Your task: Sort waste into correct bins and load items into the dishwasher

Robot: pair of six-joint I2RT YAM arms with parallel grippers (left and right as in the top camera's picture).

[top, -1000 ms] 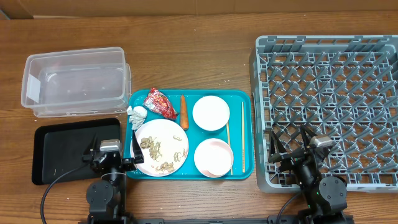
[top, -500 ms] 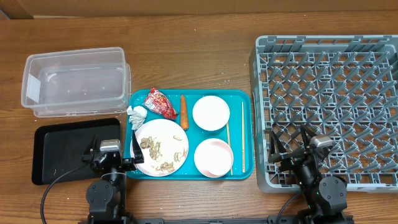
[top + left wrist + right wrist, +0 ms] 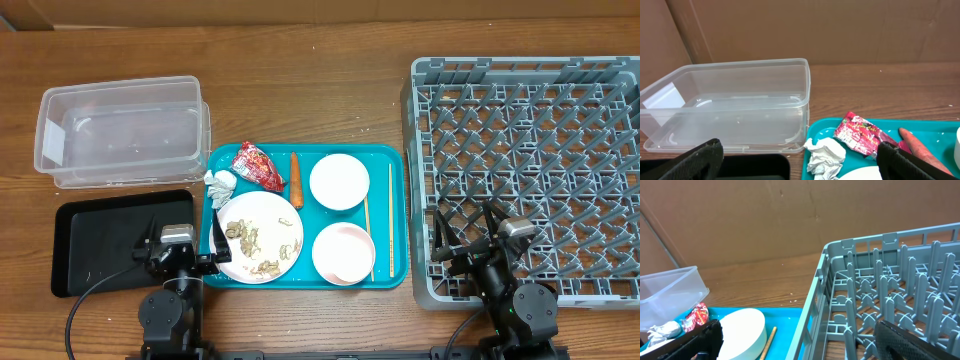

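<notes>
On the teal tray lie a red wrapper, a white tissue, an orange carrot, a whitish plate with brownish scraps, a white bowl and a pale pink bowl. The clear tub stands behind the black tray. The grey rack is at the right. My left gripper is open and empty at the front, between black tray and plate; wrapper, tissue and tub lie ahead of it. My right gripper is open and empty at the rack's front left corner.
Two wooden chopsticks lie on the teal tray, to the right of the bowls. A brown cardboard wall stands behind the table. The white bowl also shows in the right wrist view.
</notes>
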